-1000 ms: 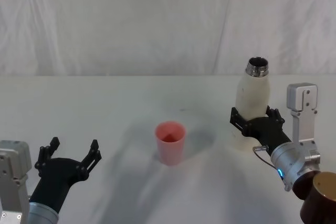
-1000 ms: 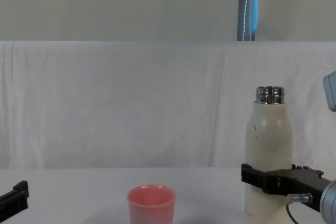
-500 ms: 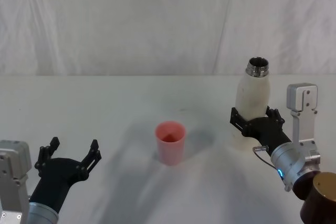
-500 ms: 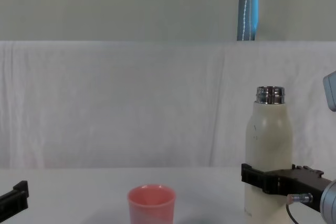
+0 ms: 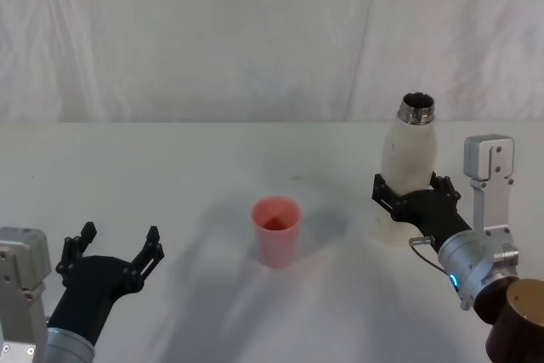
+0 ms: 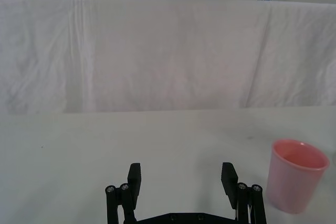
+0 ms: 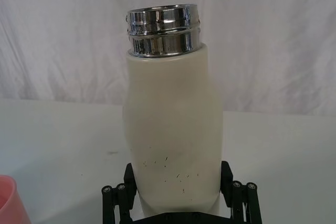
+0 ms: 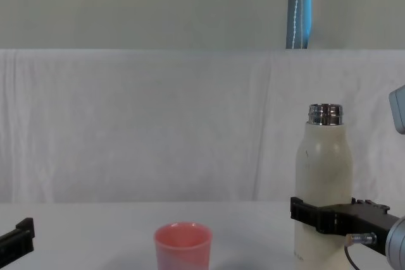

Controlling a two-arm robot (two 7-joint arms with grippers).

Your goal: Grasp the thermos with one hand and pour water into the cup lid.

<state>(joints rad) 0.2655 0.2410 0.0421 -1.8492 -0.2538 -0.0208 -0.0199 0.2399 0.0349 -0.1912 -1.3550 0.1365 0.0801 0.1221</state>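
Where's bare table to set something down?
Free: the table behind and left of the pink cup lid, and between it and the open left tool. Crowded: the right, where the right tool grips the thermos.

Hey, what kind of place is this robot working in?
Likely a lab test bench: a table draped in white cloth, a white sheet backdrop, and only the thermos and cup lid set out.
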